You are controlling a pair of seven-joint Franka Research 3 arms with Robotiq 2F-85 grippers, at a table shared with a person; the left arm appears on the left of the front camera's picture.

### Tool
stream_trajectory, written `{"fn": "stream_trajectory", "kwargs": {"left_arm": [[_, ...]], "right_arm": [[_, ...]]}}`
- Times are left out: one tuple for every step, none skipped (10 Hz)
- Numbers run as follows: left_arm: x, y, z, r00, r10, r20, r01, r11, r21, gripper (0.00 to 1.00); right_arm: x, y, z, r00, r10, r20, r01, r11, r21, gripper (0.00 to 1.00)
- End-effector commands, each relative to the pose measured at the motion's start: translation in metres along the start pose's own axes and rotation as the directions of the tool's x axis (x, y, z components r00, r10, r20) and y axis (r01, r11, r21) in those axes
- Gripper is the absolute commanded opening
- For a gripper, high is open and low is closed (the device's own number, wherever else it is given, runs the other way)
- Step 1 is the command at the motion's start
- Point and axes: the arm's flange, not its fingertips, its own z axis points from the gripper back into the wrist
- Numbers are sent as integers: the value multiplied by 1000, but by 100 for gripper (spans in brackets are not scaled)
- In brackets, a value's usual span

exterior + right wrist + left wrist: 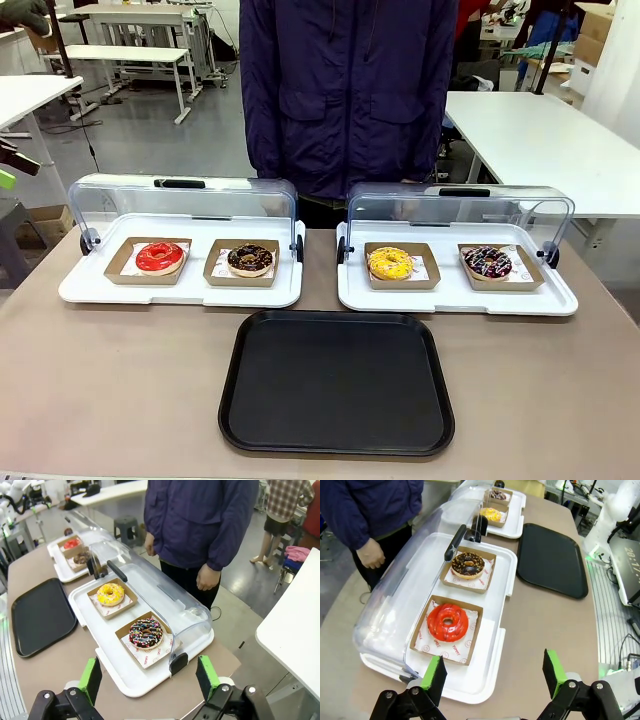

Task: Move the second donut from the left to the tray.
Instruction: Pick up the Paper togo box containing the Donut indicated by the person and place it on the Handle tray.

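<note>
The second donut from the left (250,260) is dark chocolate-glazed with light specks and sits in a brown cardboard holder on the left white tray. It also appears in the left wrist view (468,565) and, far off, in the right wrist view (81,558). The black tray (337,382) lies bare on the table in front of both white trays (550,560) (42,616). My left gripper (494,675) hovers open over the near end of the left white tray, with the red donut between it and the chocolate one. My right gripper (149,677) hangs open at the other table end.
A red-glazed donut (160,257) shares the left white tray (80,290). A yellow donut (389,263) and a sprinkled dark donut (488,263) sit on the right white tray (560,300). Both clear domed lids are raised. A person (345,90) stands at the far side, hands down.
</note>
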Motion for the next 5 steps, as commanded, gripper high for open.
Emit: {"fn": "stream_trajectory", "kwargs": {"left_arm": [[1,-1,0,1000,-2,1,2,1000,-2,100],[1,-1,0,1000,-2,1,2,1000,-2,100],[1,-1,0,1000,-2,1,2,1000,-2,100],[1,-1,0,1000,-2,1,2,1000,-2,100],[1,-1,0,1000,-2,1,2,1000,-2,100]], "right_arm": [[1,0,0,1000,7,-2,-7,1000,2,100],[1,0,0,1000,7,-2,-7,1000,2,100],[1,0,0,1000,7,-2,-7,1000,2,100],[1,0,0,1000,7,-2,-7,1000,2,100],[1,0,0,1000,7,-2,-7,1000,2,100]]}}
